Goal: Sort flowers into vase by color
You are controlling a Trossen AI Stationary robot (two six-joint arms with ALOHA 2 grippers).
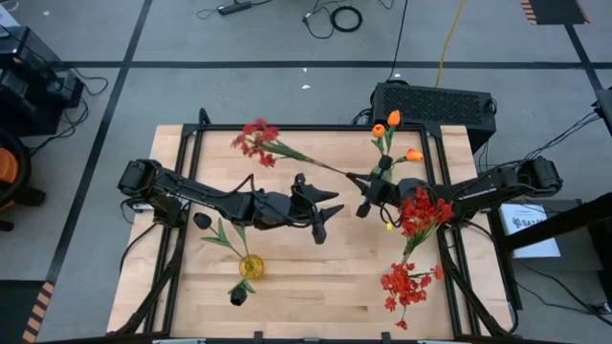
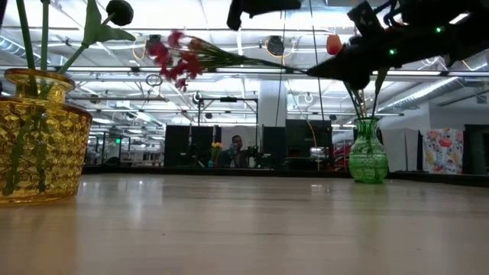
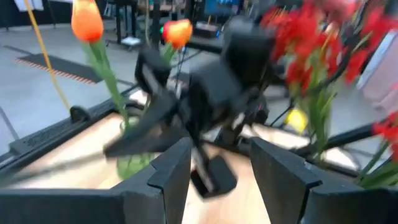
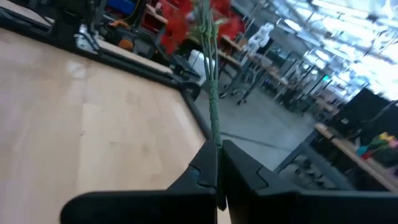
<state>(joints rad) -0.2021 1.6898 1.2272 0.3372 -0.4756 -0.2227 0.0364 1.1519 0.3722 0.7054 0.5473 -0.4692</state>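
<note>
My right gripper (image 1: 362, 194) is shut on a red cluster flower (image 1: 256, 141) and holds it level in the air over the table's far middle; the flower also shows high in the low view (image 2: 172, 55). My left gripper (image 1: 328, 207) hovers open just left of it, fingers (image 3: 168, 171) pointing at the right gripper, touching nothing. A green vase (image 2: 368, 153) with orange tulips (image 1: 393, 119) stands at the far right. A yellow vase (image 1: 251, 266) near the left holds black tulips (image 1: 203, 220). More red flowers (image 1: 421, 212) sit by the right arm. My right gripper pinches the red flower's green stem near its bare lower end (image 4: 215, 138) between the two shut fingers. The stem runs straight out ahead of the fingertips, toward the table's far left. The flower is lifted clear of the table and lies about level, bloom (image 4: 186, 18) farthest from the gripper.
A second red bunch (image 1: 402, 282) stands near the table's right near corner. The black frame rail (image 1: 287, 127) runs along the far edge. Bare wood (image 1: 316, 277) lies between the yellow vase and the red bunches. A black box (image 1: 435, 100) sits beyond the far edge.
</note>
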